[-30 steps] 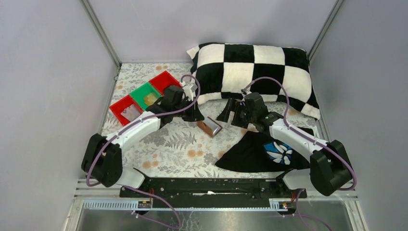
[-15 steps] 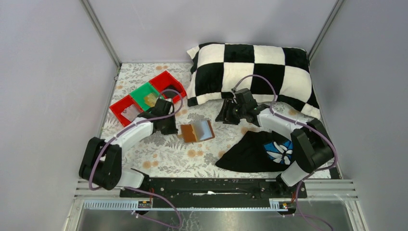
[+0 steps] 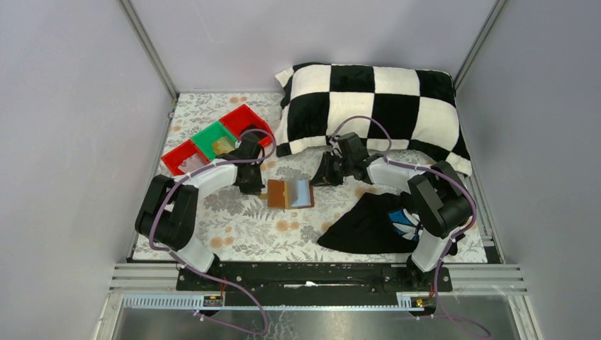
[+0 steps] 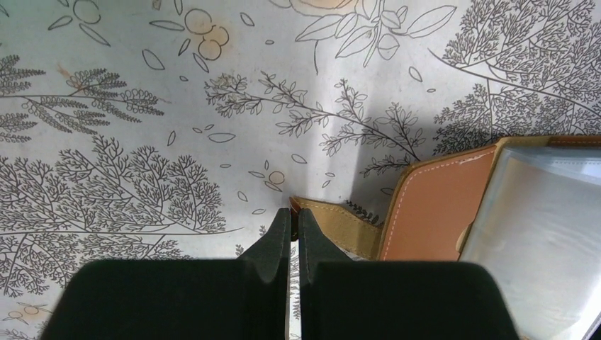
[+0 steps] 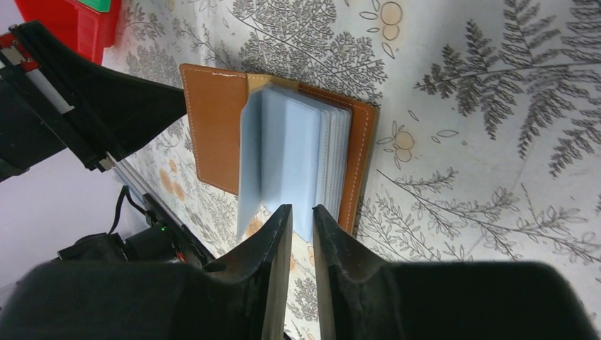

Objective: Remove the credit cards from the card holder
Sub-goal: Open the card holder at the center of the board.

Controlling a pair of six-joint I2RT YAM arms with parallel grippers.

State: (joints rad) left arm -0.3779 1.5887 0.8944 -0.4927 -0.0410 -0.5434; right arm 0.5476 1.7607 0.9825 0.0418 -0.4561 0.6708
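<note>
Floral table (image 3: 241,221): card holder (image 3: 289,193), pillow (image 3: 368,106), trays (image 3: 212,140), cloth (image 3: 365,225)

Plain grey walls (image 3: 71,106) and metal corner posts (image 3: 149,49) frame a fern-printed tablecloth (image 3: 241,219), a black-and-white checkered pillow (image 3: 368,106) at the back.

The top camera looked down from high at 6 o'clock over the whole counter (image 3: 241,212); both wrist cameras sat close above it, sharing the card holder (image 3: 283,193), at the left's 4 o'clock
</note>
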